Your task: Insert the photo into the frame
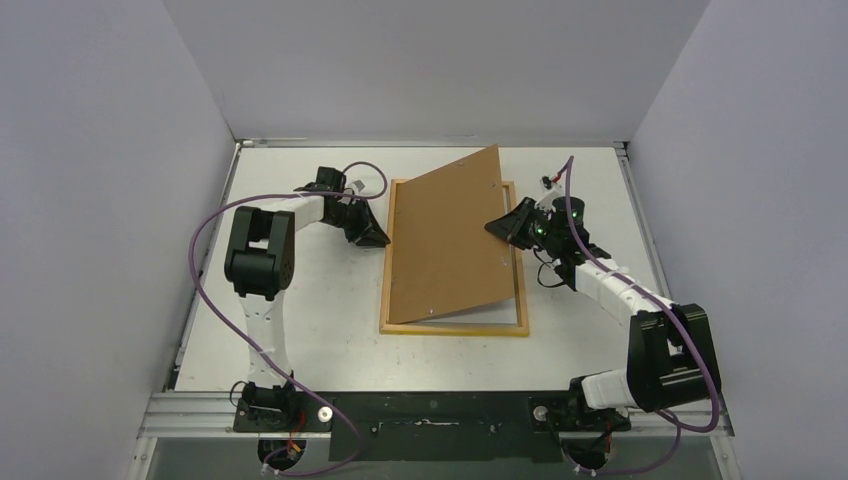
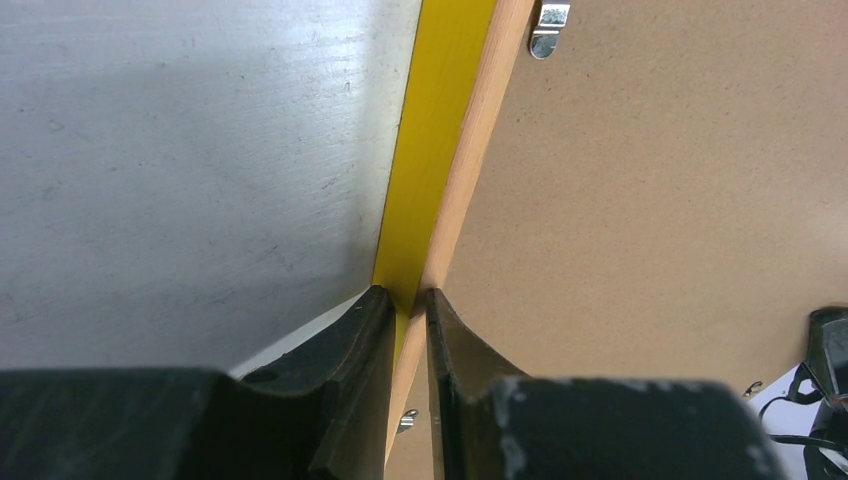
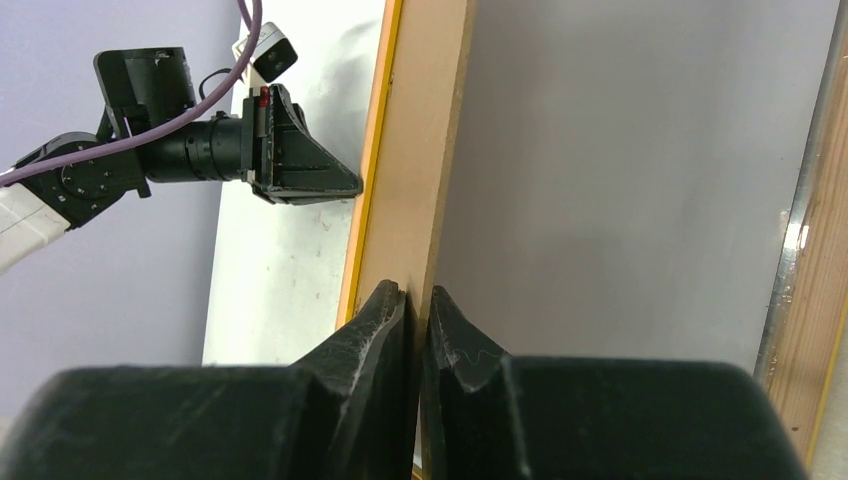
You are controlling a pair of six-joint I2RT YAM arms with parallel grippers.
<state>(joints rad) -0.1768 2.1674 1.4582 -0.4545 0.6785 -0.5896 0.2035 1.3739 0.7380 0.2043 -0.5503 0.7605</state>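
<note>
My left claw (image 1: pixel 378 237) is clenched on the left rail of the frame (image 1: pixel 452 328), which lies back-up on the bench (image 1: pixel 300 320), long axis running away from me. My right claw (image 1: pixel 498 228) grips the right edge of the board (image 1: pixel 445 240), tilted up over the frame. The photo is not in view.

1. The brown board (image 1: pixel 445 240) lies tilted over the frame (image 1: pixel 452 328), left edge down and right edge raised. It blocks any straight drop into the frame's middle.
2. Under the raised edge there is a wedge-shaped gap, open from the right and from the near side.
3. The right gripper (image 1: pixel 503 228) is clamped on the raised edge about halfway along, right in the mouth of that gap.
4. The left gripper (image 1: pixel 378 238) pinches the frame's left rail, so that side is taken.
5. Bare table (image 1: pixel 310 330) lies to the near left of the frame. Walls (image 1: pixel 420 70) hem in the left, far and right sides.
</note>
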